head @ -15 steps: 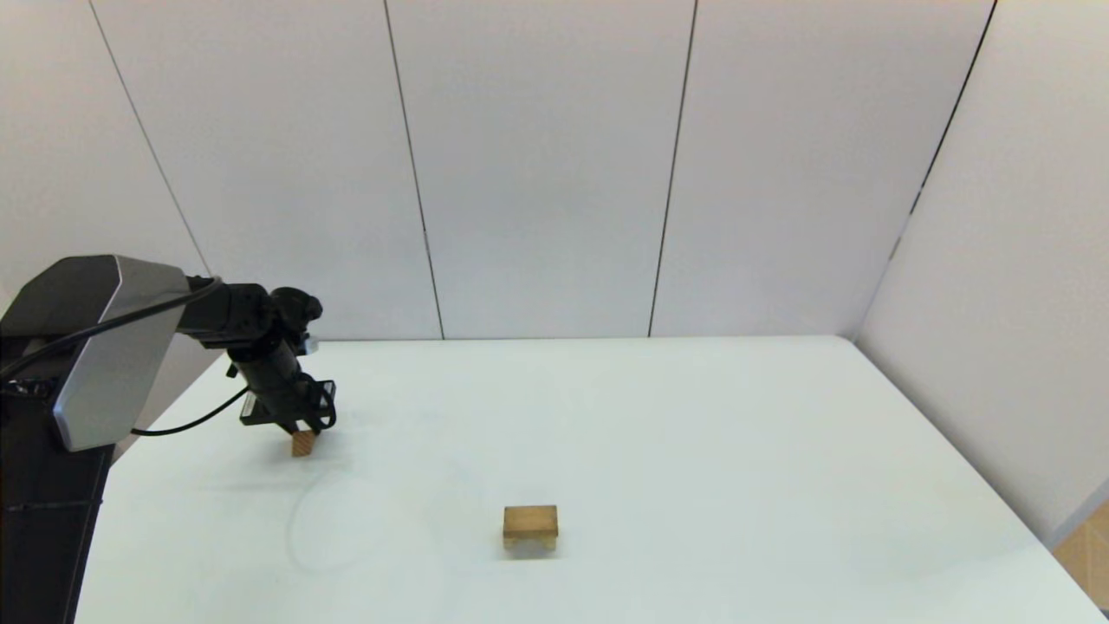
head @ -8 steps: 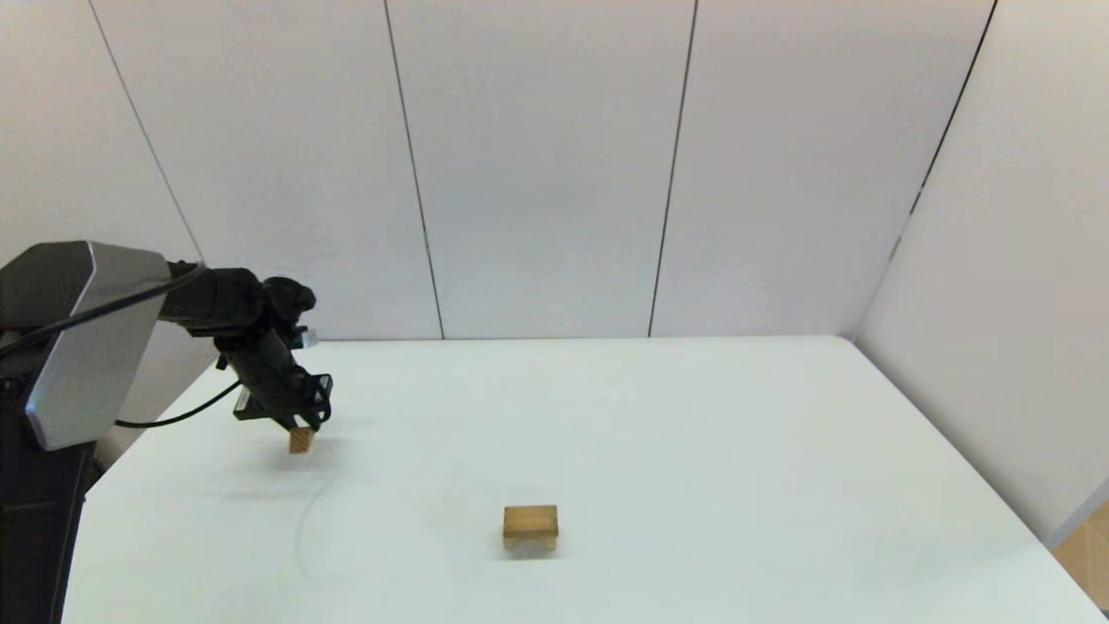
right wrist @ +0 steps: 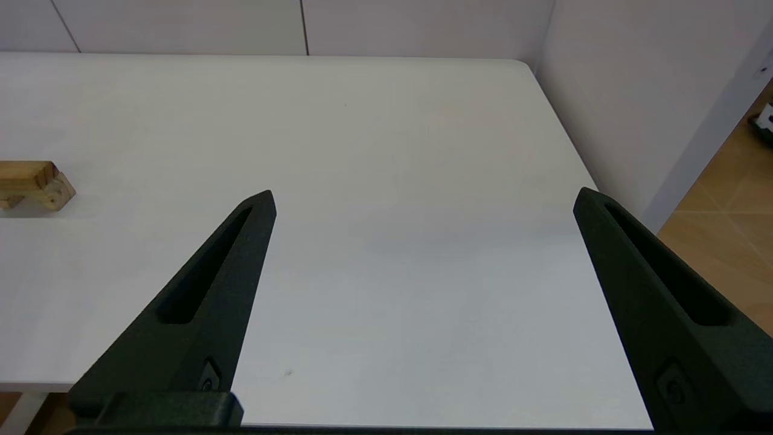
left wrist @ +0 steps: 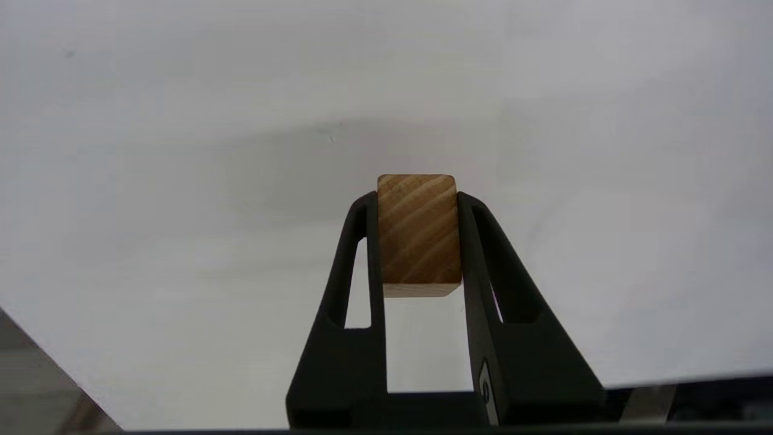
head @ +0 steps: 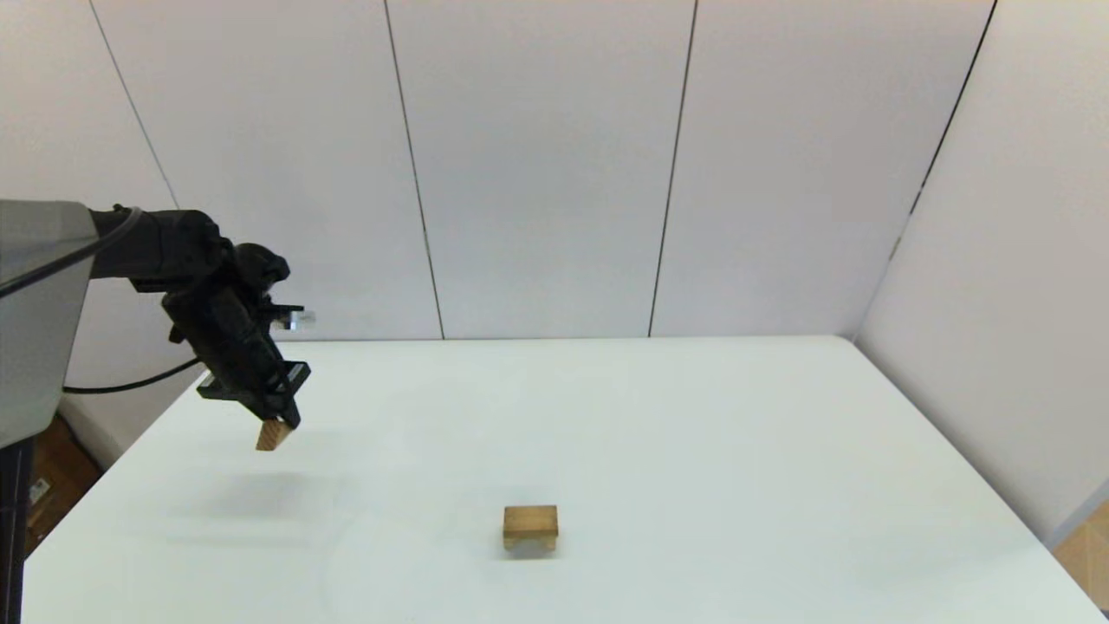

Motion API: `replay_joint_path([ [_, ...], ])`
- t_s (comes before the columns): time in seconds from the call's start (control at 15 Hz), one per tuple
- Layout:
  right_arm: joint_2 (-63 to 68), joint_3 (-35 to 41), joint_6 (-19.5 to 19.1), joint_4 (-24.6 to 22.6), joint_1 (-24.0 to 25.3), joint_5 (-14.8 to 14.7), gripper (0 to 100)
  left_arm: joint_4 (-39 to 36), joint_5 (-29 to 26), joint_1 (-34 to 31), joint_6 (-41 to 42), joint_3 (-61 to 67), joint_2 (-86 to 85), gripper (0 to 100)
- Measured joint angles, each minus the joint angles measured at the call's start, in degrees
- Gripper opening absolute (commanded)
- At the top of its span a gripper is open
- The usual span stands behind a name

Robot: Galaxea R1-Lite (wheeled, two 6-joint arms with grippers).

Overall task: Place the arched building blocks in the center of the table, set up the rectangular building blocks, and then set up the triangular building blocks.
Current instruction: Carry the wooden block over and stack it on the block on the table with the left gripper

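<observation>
The small striped wooden block point(head: 275, 434) hung tilted above the white bench point(head: 693, 451), pinched in the left claw point(head: 279, 424) at about nine o'clock. The pale arched block point(head: 530, 527), feet down with a flat slab seemingly atop it, stood near six o'clock.

Small brown wooden wedge point(left wrist: 418, 235): bare unvarnished wood, matt, bold diagonal striped grain on the broad face, paler cut edge, corners slightly rounded. Black left gripper point(left wrist: 418, 241) fingers point(left wrist: 356, 284): matt moulded plastic, smooth, slotted. Black right gripper point(right wrist: 423, 199) fingers point(right wrist: 211, 284): same matt black plastic, faint embossed mark near the base. Left arm link point(head: 35, 312): grey smooth panel, satin sheen. Stacked pale wood blocks point(head: 530, 527): raw light wood, matt, sanded edges. Large white table point(head: 693, 451): smooth, low sheen, few small specks. White wall panels point(head: 537, 165): flat matt.
</observation>
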State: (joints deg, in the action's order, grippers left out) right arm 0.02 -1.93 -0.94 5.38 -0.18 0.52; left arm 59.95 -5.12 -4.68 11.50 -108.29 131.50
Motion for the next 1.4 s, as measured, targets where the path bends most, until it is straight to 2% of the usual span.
replay_joint_path([
  [0.33,0.00,0.00,-0.05,-0.01,0.00,-0.01,100,2.36,-7.36,3.39,17.64,-2.27,-0.63,0],
  [0.73,0.00,0.00,0.00,0.02,0.00,-0.01,100,4.51,-8.28,11.68,31.17,-4.34,-1.10,0],
  [1.4,0.00,0.00,0.00,-0.01,0.00,0.00,100,-0.98,-10.39,31.70,34.94,-4.80,0.61,0],
])
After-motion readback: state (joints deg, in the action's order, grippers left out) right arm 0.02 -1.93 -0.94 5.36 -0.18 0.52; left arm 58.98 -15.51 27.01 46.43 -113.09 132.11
